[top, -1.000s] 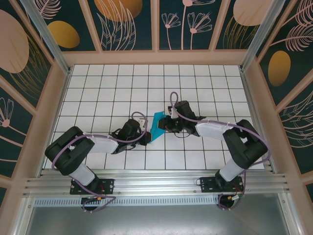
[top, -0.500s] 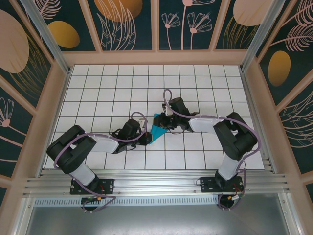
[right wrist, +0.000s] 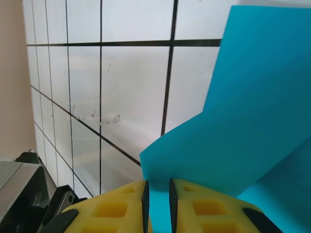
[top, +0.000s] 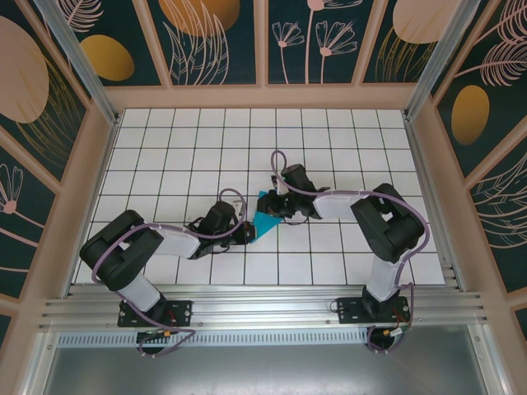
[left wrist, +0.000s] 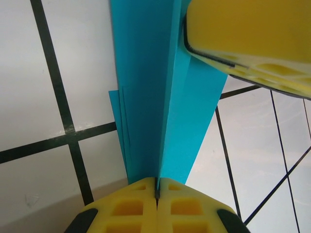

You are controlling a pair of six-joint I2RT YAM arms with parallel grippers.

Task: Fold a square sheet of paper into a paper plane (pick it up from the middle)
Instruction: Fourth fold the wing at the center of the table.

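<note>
White gridded surface point(top: 165, 148), mid-frame: the creased teal sheet of paper point(top: 264, 218) is pinched at its lower tip by the left end effector point(top: 247, 234) with the right end effector's parted fingers at an upper flap edge, seemingly anchoring it for the next fold.

At the bottom edge, the right gripper point(right wrist: 158, 194) is parted over the teal paper point(right wrist: 252, 107), which fills the right side; the white gridded table point(right wrist: 131, 97) lies at left.
</note>
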